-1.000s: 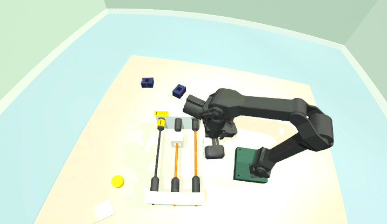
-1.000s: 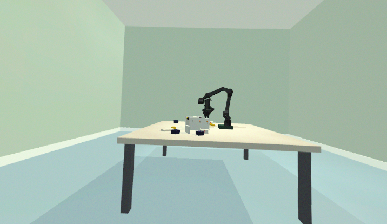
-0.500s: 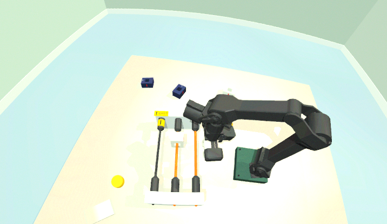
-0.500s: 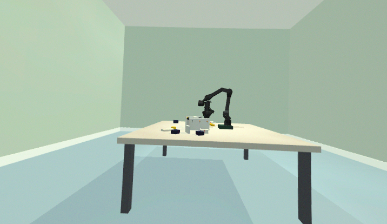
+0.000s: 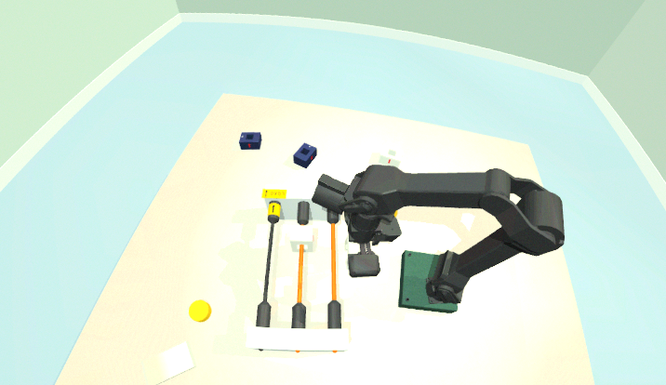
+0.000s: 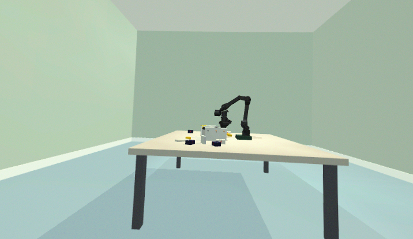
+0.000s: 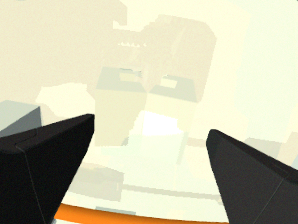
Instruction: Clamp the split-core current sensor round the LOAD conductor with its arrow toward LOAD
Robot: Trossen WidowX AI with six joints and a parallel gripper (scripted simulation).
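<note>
Plainly, 1 yellow tag reads "LOAD", upside down.

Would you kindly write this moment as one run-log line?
end effector: open, near outer orange cable | black LOAD cable: no sensor on it | middle orange cable: white block on it

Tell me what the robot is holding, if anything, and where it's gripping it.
Nothing, as far as I can see: the tool is open, its fingertips apart with nothing pinched between them.
</note>
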